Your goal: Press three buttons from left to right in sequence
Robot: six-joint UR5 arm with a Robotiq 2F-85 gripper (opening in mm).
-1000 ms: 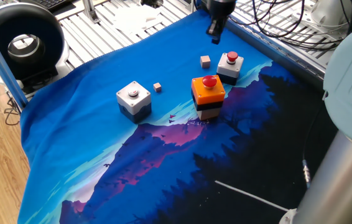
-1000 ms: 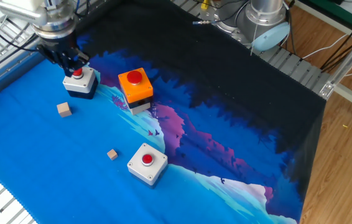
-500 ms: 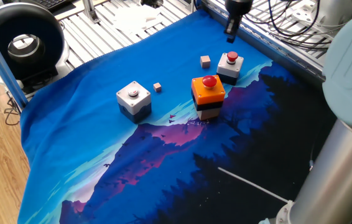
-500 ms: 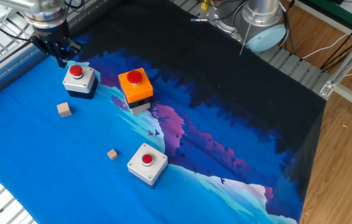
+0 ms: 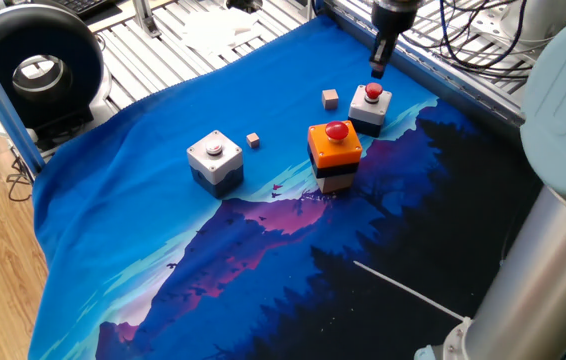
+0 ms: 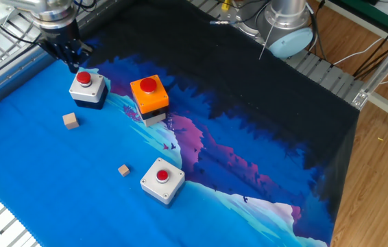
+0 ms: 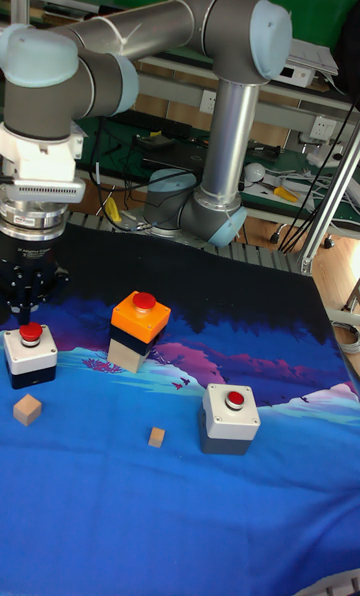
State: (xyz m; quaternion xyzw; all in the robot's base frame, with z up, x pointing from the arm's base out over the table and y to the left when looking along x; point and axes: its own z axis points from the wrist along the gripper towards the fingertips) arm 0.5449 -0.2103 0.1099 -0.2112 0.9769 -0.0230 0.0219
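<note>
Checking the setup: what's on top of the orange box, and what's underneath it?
A red mushroom button sits on the orange box. Beneath is a pale base on the blue cloth; its underside is hidden.

obstacles: orange-topped box (image 5: 334, 153) close beside small white box (image 5: 370, 105) | open cloth (image 5: 143, 170) around grey box (image 5: 214, 159)
</note>
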